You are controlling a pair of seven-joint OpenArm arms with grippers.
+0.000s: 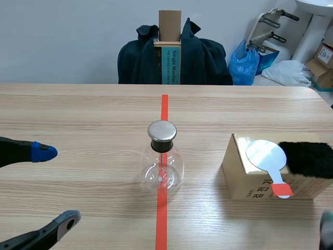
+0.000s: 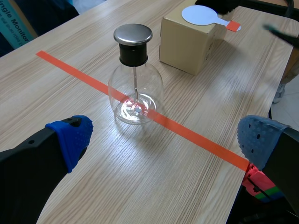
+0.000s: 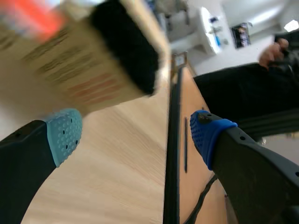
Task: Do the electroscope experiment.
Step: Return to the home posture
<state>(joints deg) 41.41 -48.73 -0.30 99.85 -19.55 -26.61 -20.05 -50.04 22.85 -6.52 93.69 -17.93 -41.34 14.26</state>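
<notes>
Find the electroscope [image 1: 165, 159] upright on the red tape line [image 1: 164, 109], mid-table [image 1: 78, 114], with nothing touching it. Your left gripper [image 1: 54, 185] is released, its fingers wide apart, near the flask on its left. Your right gripper [image 3: 135, 133] is likewise released, low beside the cardboard box [image 1: 244, 182]. The box carries a white paddle [image 1: 266, 155] and a black fur pad [image 1: 309, 159].
</notes>
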